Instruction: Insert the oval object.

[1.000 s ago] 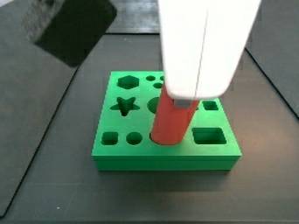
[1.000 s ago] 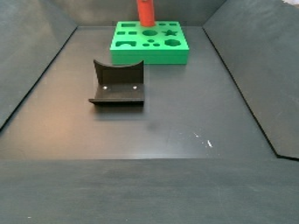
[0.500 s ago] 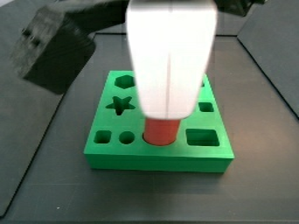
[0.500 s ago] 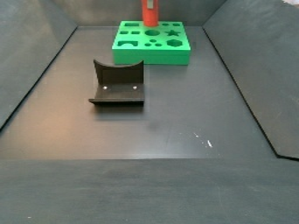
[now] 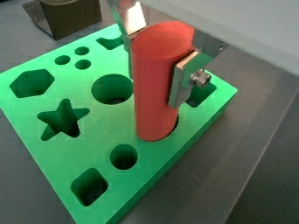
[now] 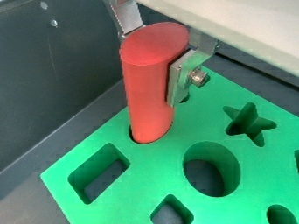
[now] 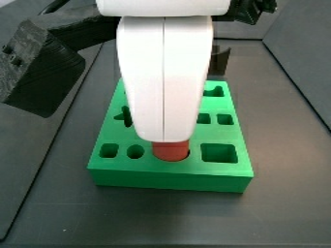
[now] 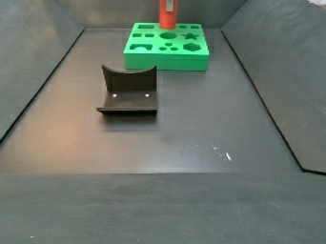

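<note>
The oval object is a smooth red-coral peg, standing upright with its lower end inside a hole of the green block. It shows in both wrist views and in both side views. My gripper is shut on the peg near its upper end, one silver finger on each flat side. In a side view the white gripper body hides most of the peg. The green block has several shaped holes and lies at the far end of the floor.
The dark fixture stands on the floor well in front of the green block. A dark arm part hangs to the block's left in a side view. Dark walls border the floor on both sides.
The gripper has come down with the peg. The peg's lower end has sunk into the block's hole, so less of it shows below the gripper.
</note>
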Tool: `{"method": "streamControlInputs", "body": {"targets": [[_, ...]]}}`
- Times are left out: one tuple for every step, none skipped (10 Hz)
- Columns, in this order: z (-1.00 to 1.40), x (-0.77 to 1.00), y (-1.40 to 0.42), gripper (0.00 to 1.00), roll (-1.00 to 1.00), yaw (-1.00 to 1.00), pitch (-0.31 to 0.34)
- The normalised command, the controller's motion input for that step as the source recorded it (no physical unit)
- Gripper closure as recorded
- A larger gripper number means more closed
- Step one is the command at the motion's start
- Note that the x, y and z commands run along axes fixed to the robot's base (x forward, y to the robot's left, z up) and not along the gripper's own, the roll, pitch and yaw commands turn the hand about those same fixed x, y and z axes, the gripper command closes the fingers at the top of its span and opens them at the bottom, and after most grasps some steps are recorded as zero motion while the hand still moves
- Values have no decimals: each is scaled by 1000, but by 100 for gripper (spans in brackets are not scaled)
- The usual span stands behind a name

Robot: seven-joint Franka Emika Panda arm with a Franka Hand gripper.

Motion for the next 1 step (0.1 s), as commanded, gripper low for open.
{"method": "streamControlInputs", "body": {"targets": [[0,0,0,100,0,0,0]]}}
